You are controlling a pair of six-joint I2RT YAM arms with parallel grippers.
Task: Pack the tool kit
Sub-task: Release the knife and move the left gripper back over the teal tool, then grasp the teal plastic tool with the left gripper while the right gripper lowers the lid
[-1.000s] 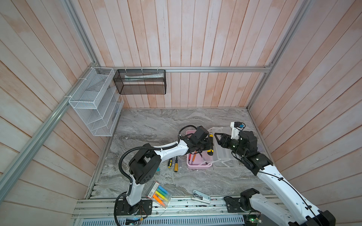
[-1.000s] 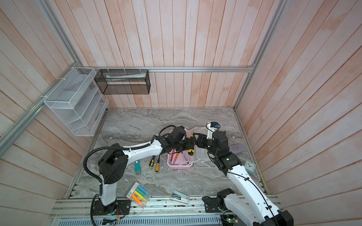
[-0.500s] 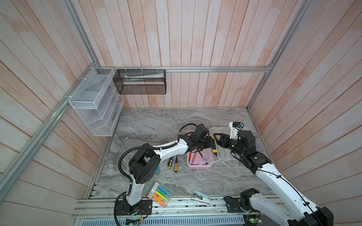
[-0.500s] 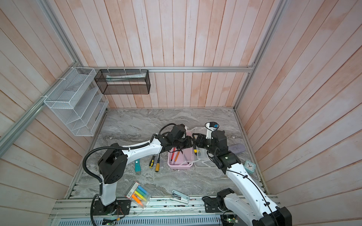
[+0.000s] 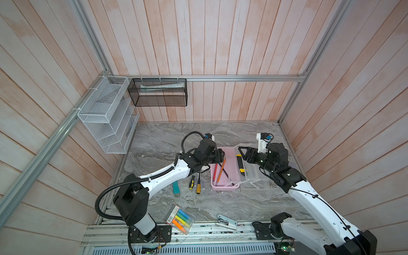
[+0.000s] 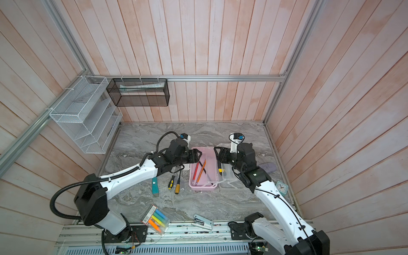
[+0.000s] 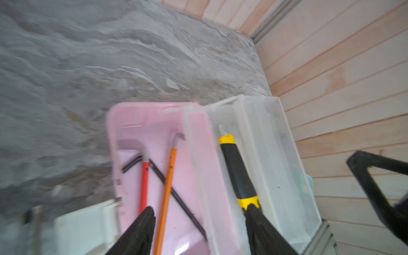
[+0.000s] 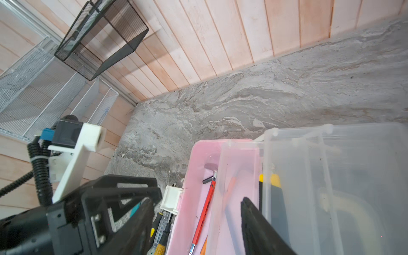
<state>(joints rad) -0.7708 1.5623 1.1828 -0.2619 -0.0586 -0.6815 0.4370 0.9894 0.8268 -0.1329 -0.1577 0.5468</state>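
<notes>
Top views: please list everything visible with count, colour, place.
tool box: one, pink, centre.
tray: one, clear, right of box.
hex keys: three, red, orange, black, in box.
utility knives: two, black-yellow in tray, teal on table.
screwdrivers: three, mixed colours, left of box.
highlighter pack: one, multicoloured, front edge.
stapler: one, white, front edge.
clock: one, teal, right side.
wire rack: one, white, left wall.
mesh basket: one, black, back wall.
left gripper: one, black, above box.
right gripper: one, black, above tray.

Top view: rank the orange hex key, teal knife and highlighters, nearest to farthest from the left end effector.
From the left end effector:
1. Orange hex key, in the pink box.
2. Teal knife, on the table, left of the box.
3. Highlighters, near the front edge.
</notes>
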